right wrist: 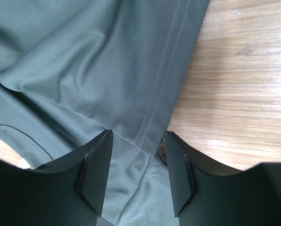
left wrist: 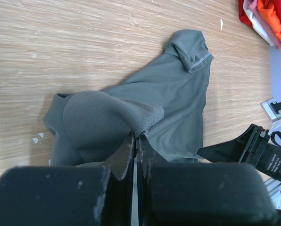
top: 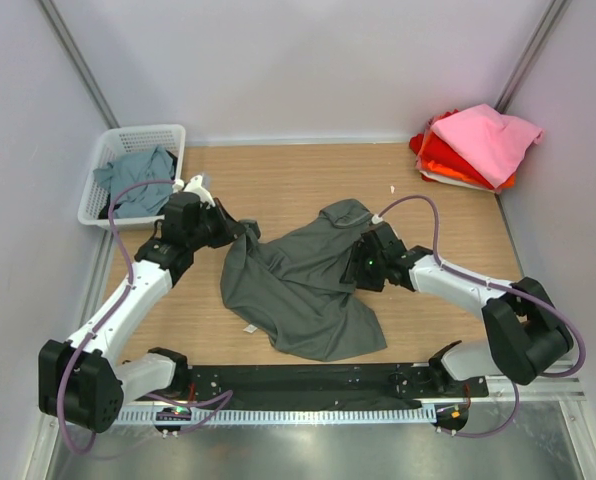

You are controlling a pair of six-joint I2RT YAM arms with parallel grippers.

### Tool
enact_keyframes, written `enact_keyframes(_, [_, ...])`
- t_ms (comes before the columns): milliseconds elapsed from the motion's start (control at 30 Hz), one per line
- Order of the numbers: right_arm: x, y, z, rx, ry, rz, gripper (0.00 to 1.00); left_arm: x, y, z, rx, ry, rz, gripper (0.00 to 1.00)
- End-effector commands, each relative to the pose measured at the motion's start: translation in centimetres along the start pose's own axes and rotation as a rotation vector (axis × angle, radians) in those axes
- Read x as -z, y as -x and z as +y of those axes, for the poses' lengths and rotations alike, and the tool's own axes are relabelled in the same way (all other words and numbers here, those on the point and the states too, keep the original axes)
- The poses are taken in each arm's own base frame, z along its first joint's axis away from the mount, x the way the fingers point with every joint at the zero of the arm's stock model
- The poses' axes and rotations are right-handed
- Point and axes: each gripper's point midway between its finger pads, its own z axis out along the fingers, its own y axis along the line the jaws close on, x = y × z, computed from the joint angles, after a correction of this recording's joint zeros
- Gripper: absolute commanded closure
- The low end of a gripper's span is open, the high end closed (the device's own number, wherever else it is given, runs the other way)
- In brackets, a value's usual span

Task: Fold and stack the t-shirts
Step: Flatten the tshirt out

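A dark charcoal-grey t-shirt [top: 298, 290] lies crumpled in the middle of the wooden table. My left gripper [top: 240, 232] is shut on a raised fold at its left edge; in the left wrist view the cloth [left wrist: 178, 94] peaks up into the closed fingertips of that gripper [left wrist: 136, 136]. My right gripper [top: 356, 265] is down on the shirt's right side. In the right wrist view its fingers stand apart around a stitched hem corner [right wrist: 152, 136], the gripper [right wrist: 138, 133] open with cloth [right wrist: 107, 61] lying flat between them.
A white lattice basket [top: 103, 150] at the back left holds a teal-grey shirt [top: 138, 175]. At the back right is a pile with a pink shirt [top: 488, 135] on red and orange ones [top: 448, 160], seen too in the left wrist view [left wrist: 268, 19]. Grey walls enclose the table.
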Motion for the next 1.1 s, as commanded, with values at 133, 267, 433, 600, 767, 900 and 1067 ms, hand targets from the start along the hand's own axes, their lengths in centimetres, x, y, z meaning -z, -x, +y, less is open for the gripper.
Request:
enact_keyframes(133, [0.2,-0.2,-0.4,-0.008,-0.015,-0.029,0.46,0.4,1.5,-0.7,-0.016,-0.026,-0.065,1.0])
enact_keyframes(267, [-0.5,-0.7,-0.2,-0.015,0.002,-0.015,0.47,0.3,1.5,-0.8,-0.016,-0.03,-0.063,1.0])
enact_keyframes(433, [-0.8,-0.5,0.3,-0.015,0.015,-0.017,0.52,0.4,1.5,-0.8,-0.016,-0.028,-0.066,1.0])
enact_keyframes(600, [-0.8,0.1,0.8,-0.012,0.018,-0.03,0.59,0.2,1.4,-0.6,-0.015,-0.023,-0.064,1.0])
enact_keyframes(767, [-0.1,0.8,1.2,-0.011,0.024,-0.058,0.89,0.3,1.4,-0.7,-0.017,-0.025,-0.064,1.0])
enact_keyframes(900, [2.2,2.7,1.4,0.015,-0.008,-0.117,0.99,1.5,2.1,-1.5,-0.019,-0.036,-0.075,1.0])
enact_keyframes(1067, [8.4,7.0,4.3,0.082,0.021,-0.252,0.99,6.5,5.4,-4.1,-0.049,-0.067,-0.174,1.0])
